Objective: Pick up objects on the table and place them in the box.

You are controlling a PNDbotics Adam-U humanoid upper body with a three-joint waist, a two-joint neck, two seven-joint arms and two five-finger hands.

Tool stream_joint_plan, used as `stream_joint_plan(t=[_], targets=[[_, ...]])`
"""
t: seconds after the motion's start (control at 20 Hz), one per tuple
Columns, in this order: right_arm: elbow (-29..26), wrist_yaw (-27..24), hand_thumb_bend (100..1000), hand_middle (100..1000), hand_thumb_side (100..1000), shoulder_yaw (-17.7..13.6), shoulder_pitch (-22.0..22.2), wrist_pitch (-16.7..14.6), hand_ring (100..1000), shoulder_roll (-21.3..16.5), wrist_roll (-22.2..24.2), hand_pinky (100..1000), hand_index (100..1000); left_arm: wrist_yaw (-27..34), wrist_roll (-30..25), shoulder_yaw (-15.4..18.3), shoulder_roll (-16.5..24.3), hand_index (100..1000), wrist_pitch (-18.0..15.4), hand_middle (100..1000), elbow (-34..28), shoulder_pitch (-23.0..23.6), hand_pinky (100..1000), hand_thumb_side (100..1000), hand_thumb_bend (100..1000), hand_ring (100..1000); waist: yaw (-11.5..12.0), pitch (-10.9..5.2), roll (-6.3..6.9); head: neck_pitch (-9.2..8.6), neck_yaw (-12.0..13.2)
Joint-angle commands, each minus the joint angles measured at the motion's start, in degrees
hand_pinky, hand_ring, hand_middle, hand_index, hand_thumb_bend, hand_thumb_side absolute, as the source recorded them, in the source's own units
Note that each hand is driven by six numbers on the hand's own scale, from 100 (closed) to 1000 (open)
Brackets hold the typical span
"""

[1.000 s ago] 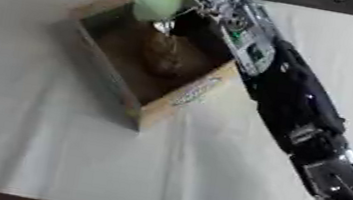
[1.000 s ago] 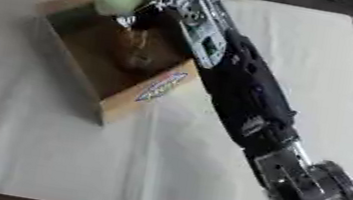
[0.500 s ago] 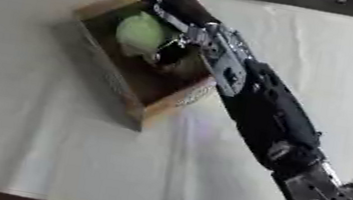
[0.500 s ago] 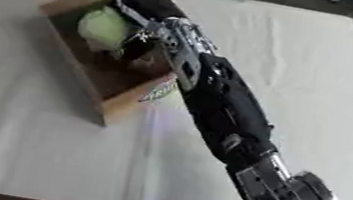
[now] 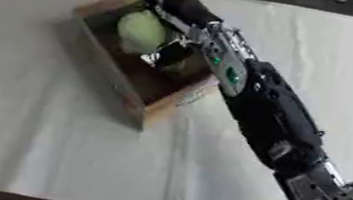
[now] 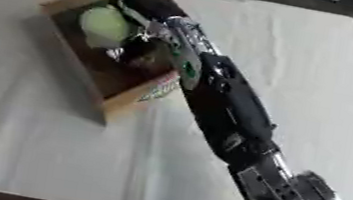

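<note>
A: Start at the left; what is there?

B: Just the pale cloth on the table (image 5: 27, 114); then comes the wooden box (image 5: 144, 113), turned at a slant.

A: Where is the thing we want?

B: The round green thing (image 5: 142, 32) is down inside the box, at its far end; a brown thing (image 6: 147, 56) sits next to it in the box, but I cannot tell what it is.

A: And the robot's hand?

B: The right hand (image 5: 178, 19) reaches into the box from the right; its fingers are open beside the green thing, so it is letting go of it; the left hand is nowhere to be seen.

A: How should it do this bit well?

B: I think it should get the green thing low, close to the floor of the box; then let its fingers go slowly so the thing does not roll or bump the brown one; then lift straight up, so the arm does not knock the box wall.

A: Do the two eyes show different things?

B: A little; the right eye shows the printed label (image 6: 161, 89) on the outside of the near box wall more plainly; the left eye shows more bare box floor in front of the hand; both show the same open hand.
</note>
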Motion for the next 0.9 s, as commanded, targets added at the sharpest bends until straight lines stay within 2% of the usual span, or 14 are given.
stream_joint_plan(t=[0.05, 0.1, 0.2, 0.4, 0.75, 0.85, 0.9], targets=[[-1.8, 1.4, 555, 980, 979, -1.1, -1.8, -2.7, 1000, -1.7, 2.4, 940, 1000, -0.1, 0.1, 0.6, 0.7, 854, 0.5, 766, -0.9, -0.5, 681, 920, 659, 758, -0.1, -1.34, 0.35, 0.18, 0.3], [-2.0, 1.6, 626, 1000, 989, -1.5, -1.9, -3.5, 1000, -1.8, 3.2, 958, 1000, -0.1, 0.2, 0.7, 0.6, 854, 0.5, 765, -0.9, -0.4, 680, 920, 658, 757, -0.1, -1.37, 0.36, 0.16, 0.3], [-2.3, 1.8, 676, 1000, 980, -2.3, -2.0, -4.7, 1000, -2.1, 4.7, 974, 1000, -0.1, 0.3, 0.7, 0.6, 853, 0.6, 765, -0.9, -0.4, 680, 919, 660, 757, -0.2, -1.44, 0.41, 0.13, 0.4], [-2.9, 1.2, 704, 1000, 965, -3.4, -2.2, -5.6, 1000, -2.4, 6.4, 989, 1000, 0.0, 0.5, 0.7, 0.6, 851, 0.7, 764, -0.9, -0.4, 680, 918, 661, 757, -0.3, -1.6, 0.55, 0.16, 0.4], [-5.6, -0.6, 698, 1000, 953, -3.7, -3.1, -5.9, 1000, -4.2, 6.9, 982, 1000, 0.1, 0.8, 0.8, 0.7, 851, 0.9, 763, -0.9, 0.1, 679, 918, 659, 756, -0.8, -2.02, 0.71, 0.3, 0.9], [-7.3, -1.9, 677, 1000, 963, -4.0, -3.2, -5.3, 1000, -5.1, 6.0, 971, 1000, 0.1, 1.0, 0.8, 0.9, 851, 0.9, 763, -0.9, 0.3, 678, 917, 656, 754, -1.0, -2.16, 0.76, 0.37, 1.1], [-8.2, -2.6, 636, 1000, 984, -4.2, -3.2, -4.8, 1000, -5.6, 5.5, 962, 1000, 0.1, 1.2, 0.8, 1.0, 852, 0.8, 762, -0.9, 0.4, 678, 915, 649, 751, -1.0, -2.22, 0.8, 0.43, 1.3]])
